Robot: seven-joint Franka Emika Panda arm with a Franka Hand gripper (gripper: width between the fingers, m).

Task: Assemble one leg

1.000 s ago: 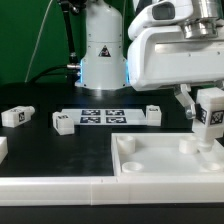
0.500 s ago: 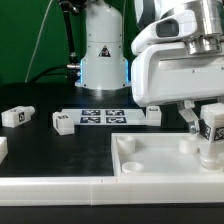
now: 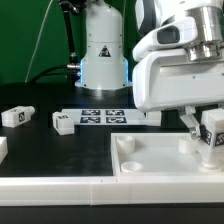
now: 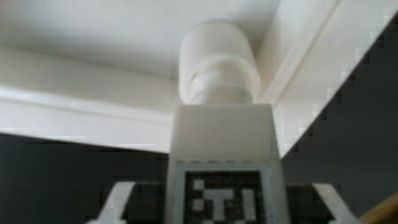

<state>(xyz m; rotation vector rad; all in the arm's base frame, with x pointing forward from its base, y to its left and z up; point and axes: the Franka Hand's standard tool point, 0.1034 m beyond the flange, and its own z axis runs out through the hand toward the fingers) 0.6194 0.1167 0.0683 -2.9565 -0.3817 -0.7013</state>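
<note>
Lowered slightly, the gripper (image 3: 207, 122) clamps 1 leg (image 3: 213, 133) over the panel (image 3: 150, 166) corner; 4 loose legs (image 3: 19, 115) (image 3: 62, 122) (image 3: 153, 111) lie well clear.

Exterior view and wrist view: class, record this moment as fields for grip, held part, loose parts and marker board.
grip: gripper shut on the leg
held part: leg upright, tag showing, at the white panel near corner on the exterior view's right; seating unclear
loose parts: four loose blocks, tagged, on the table
board: marker board flat between loose blocks

leg (image 3: 212, 130): cut by exterior view's right edge | wrist view: panel (image 4: 89, 95) blurred
</note>
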